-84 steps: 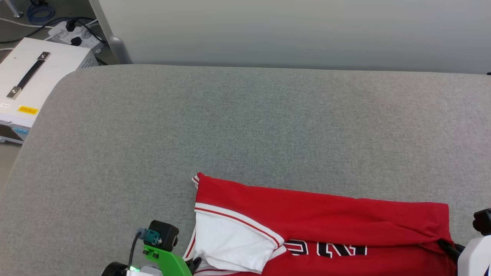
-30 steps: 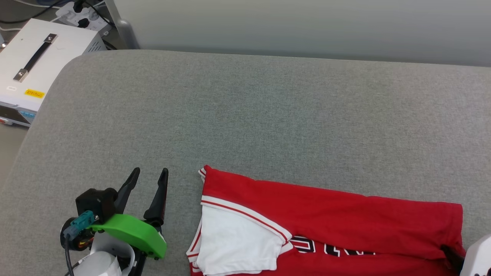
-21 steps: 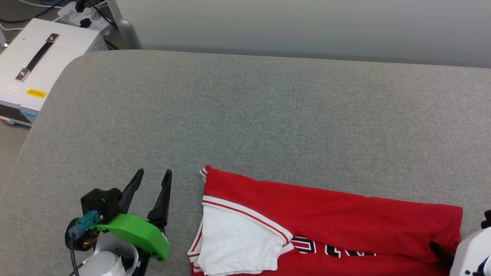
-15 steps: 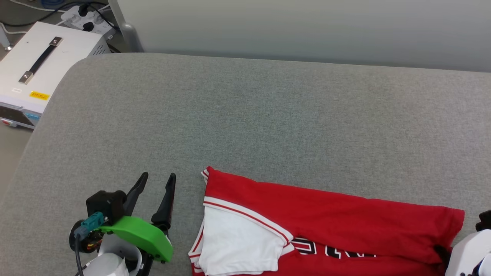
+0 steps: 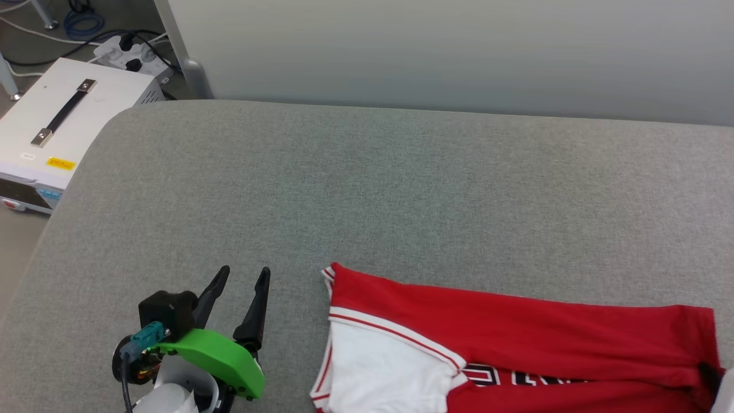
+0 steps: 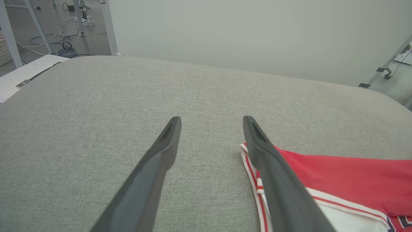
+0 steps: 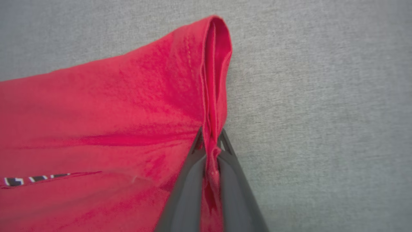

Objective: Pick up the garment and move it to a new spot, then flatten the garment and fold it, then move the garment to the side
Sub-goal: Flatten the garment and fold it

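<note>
Two end effectors show over the grey fabric-covered desk. The left end effector hovers above bare fabric at the near left of the desk, its two dark fingers spread wide with nothing between them. In the head view a strip of grey separates it from the nearest corner of the garment, so it is just beside the cloth but apart from it. The right end effector is clamped tight on the garment's red edge at the far right end. The cloth is pinched between the two fingertips and runs away from them in a raised, doubled ridge, while the rest of the red fabric spreads flat to one side. The garment lies along the near right part of the desk as a long folded band. Its upper layer is red, and a white short sleeve lies at the left end, edged with red-and-white striped trim. Part of the black, white-outlined lettering shows at the bottom of the head view. A pale wall stands behind the desk. On the floor to the left sit a white box with a black handle and a power strip with plugs in it.
</note>
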You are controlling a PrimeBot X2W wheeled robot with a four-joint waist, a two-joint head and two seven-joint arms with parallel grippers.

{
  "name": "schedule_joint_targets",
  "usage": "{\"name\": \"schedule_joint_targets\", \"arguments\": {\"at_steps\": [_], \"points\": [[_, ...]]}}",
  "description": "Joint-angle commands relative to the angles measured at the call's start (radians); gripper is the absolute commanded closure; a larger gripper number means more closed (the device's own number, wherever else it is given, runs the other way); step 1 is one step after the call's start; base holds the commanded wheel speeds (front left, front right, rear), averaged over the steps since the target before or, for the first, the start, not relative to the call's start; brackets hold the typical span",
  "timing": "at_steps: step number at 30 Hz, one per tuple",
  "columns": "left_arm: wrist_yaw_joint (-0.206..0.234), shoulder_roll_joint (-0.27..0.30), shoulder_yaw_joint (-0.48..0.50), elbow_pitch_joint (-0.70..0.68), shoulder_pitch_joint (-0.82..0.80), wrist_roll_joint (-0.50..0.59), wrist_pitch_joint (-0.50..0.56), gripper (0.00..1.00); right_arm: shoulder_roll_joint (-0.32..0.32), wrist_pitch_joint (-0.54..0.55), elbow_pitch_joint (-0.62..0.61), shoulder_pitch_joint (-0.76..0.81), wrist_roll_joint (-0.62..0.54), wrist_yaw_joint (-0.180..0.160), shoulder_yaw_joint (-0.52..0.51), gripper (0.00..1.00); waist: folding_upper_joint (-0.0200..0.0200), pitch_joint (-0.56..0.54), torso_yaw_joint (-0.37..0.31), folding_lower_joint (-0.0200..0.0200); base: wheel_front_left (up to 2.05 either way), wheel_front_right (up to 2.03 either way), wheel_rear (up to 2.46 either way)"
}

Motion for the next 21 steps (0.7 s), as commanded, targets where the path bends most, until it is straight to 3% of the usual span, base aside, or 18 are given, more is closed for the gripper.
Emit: {"name": "schedule_joint_targets", "arguments": {"at_steps": [1, 7, 21], "points": [[-0.005, -0.006, -0.003, 0.005, 0.006, -0.005, -0.004, 0.00, -0.031, -0.021, 0.014, 0.004, -0.022, -0.001, -0.031, 1.00, -0.0001, -0.011, -0.008, 0.0000, 0.00, 0.00, 0.00], [-0.002, -0.003, -0.004, 0.007, 0.017, -0.009, -0.003, 0.00, -0.057, -0.031, 0.021, 0.012, -0.052, -0.001, -0.072, 1.00, -0.0001, -0.035, -0.020, 0.0000, 0.00, 0.00, 0.00], [0.007, -0.012, -0.002, 0.007, 0.059, -0.018, -0.008, 0.00, 0.061, 0.188, -0.340, 0.133, 0.015, -0.001, 0.000, 1.00, -0.0001, -0.097, -0.029, 0.0000, 0.00, 0.00, 0.00]]}}
